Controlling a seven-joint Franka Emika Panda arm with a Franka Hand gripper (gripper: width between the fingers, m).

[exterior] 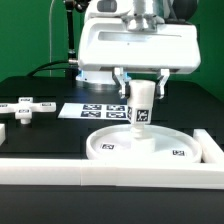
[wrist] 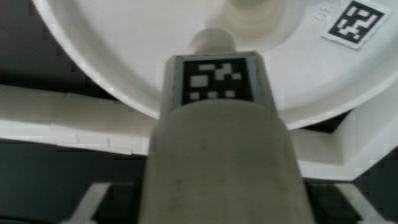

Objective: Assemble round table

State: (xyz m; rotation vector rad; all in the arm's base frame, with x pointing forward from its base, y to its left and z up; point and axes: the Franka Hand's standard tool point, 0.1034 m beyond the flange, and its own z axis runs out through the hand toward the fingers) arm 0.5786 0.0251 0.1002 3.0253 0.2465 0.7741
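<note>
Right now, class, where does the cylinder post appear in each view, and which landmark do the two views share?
Exterior view: the post stands upright at centre, over the disc.
Wrist view: the post fills the middle, tag facing the camera.
Shared landmark: the disc's rim.

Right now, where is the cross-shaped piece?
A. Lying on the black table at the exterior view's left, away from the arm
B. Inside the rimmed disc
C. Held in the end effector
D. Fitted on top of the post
A: the cross-shaped piece lies flat on the black table at the exterior view's left, while the end effector holds the post upright over the rimmed disc.
</note>
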